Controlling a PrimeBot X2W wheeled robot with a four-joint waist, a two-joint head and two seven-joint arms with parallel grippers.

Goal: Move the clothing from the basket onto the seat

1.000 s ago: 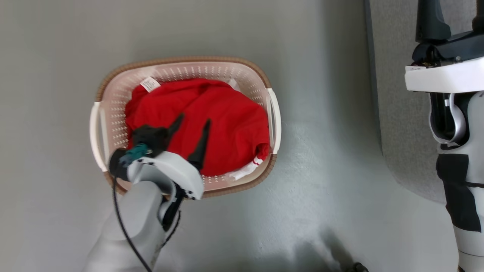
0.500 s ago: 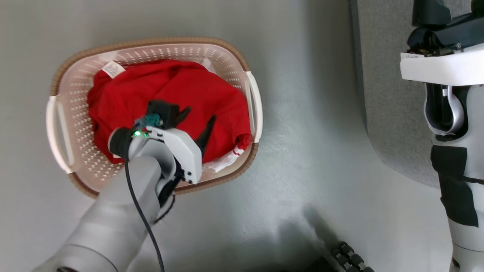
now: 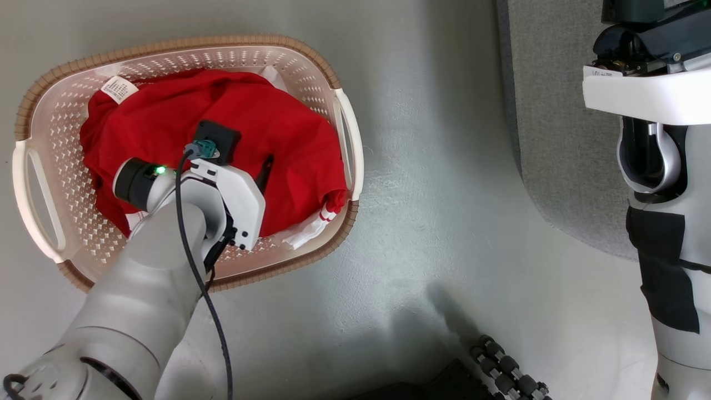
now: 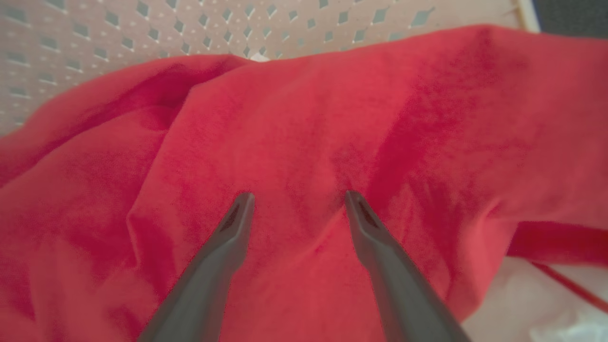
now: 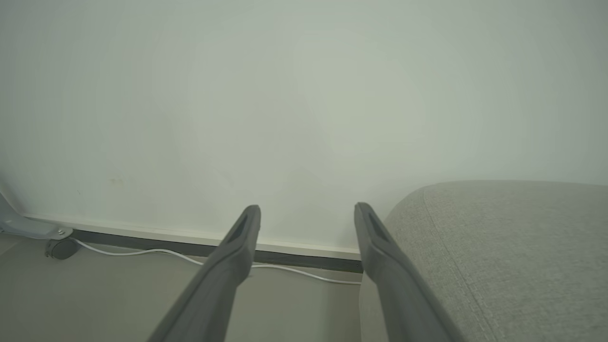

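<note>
Left pincer: fingers spread wide, nothing pinched between them. Both tips are down at the surface of the clothing; one tip sits at the head of a crease, so contact looks real, but I can't tell how hard it presses. In the head view the left forearm reaches in over the near rim of the basket, with the wrist above the middle of the red heap and one dark finger showing past the white wrist housing. The clothing is all inside the basket, bunched and covering most of the bottom. Its white tag is at the far left edge of the heap, and the white striped trim lies at the near right corner against the basket wall. The basket sits on the grey floor. The seat is well apart to the basket's right, with bare floor between them. Right pincer: fingers equally far apart, empty, touching nothing, aimed at a pale wall and its baseboard. The seat's rounded edge shows just beside one finger in the right wrist view. A white cable runs along the floor at the baseboard.
</note>
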